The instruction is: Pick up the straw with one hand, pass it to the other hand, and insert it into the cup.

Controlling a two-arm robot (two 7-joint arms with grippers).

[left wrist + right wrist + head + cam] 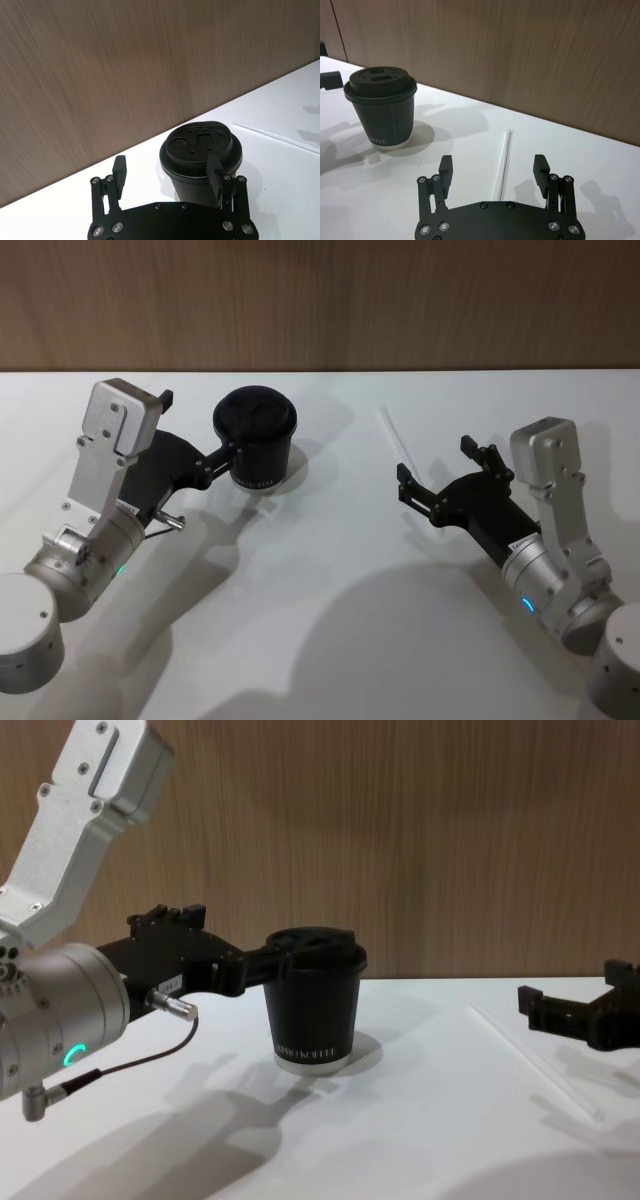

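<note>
Left black gripper (pixel 196 426) spread apart beside the black lidded paper cup (pixel 258 435) — right gripper (pixel 435 460) spread too, near the thin white plastic straw (pixel 397 440).

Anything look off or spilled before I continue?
Nothing spilled or damaged: the cup stands upright, lidded; the straw lies flat ahead of the open right claw. The open left claw sits close beside the cup.
</note>
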